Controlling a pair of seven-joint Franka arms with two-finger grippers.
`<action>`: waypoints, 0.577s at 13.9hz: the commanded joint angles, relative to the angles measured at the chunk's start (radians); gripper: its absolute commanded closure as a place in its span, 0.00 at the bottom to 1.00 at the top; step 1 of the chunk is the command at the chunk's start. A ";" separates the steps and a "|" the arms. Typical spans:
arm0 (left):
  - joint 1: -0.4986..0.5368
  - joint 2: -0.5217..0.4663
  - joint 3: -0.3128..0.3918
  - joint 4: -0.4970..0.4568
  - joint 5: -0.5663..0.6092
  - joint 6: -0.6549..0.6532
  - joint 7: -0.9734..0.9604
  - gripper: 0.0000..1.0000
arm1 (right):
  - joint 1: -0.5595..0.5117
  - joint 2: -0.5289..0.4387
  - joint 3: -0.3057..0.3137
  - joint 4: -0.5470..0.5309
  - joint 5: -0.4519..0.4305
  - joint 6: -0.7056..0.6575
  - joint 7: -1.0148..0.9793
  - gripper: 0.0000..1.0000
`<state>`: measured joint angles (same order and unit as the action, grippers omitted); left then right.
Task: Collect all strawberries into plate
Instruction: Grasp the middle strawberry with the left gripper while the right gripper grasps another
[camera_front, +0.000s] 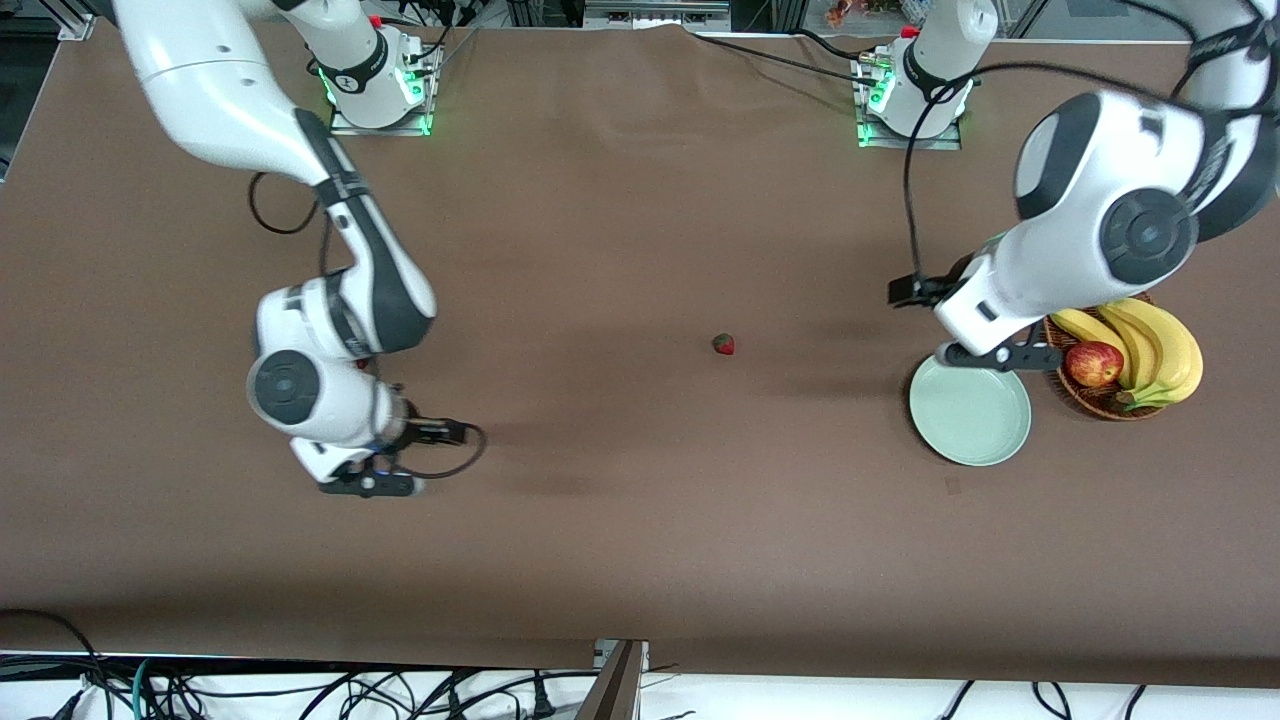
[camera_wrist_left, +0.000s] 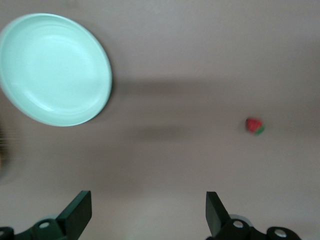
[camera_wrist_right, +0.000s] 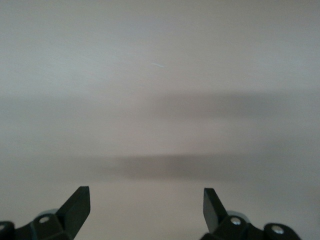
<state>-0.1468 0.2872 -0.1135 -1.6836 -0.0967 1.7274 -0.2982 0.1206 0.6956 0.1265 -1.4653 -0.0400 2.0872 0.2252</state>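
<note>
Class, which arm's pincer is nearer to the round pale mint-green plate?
Left. The left pincer, open, hangs over the round pale mint-green plate's rim; the right pincer, open, is toward the right arm's end of the table.

No legible text, label, brand, number or sign appears anywhere in the three views; small dark markings on the arm links above the table (camera_front: 620, 560) are too small to read.

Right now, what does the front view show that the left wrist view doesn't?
Only the front view shows the basket with bananas and an apple, and the right gripper over bare table. Both views show the left gripper with its fingers spread open. Both show the plate, which holds nothing, and one strawberry on the table.
</note>
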 joint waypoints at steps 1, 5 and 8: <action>-0.104 0.091 -0.002 0.008 -0.017 0.096 -0.239 0.00 | -0.097 -0.146 0.024 -0.211 -0.003 0.007 -0.142 0.00; -0.282 0.188 0.000 -0.086 0.076 0.367 -0.476 0.00 | -0.174 -0.185 0.015 -0.325 -0.009 0.034 -0.227 0.00; -0.336 0.259 -0.002 -0.116 0.233 0.521 -0.498 0.00 | -0.179 -0.177 0.015 -0.391 -0.009 0.062 -0.230 0.00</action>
<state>-0.4653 0.5182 -0.1292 -1.7888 0.0766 2.1963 -0.7856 -0.0484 0.5464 0.1273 -1.7789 -0.0424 2.1135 0.0123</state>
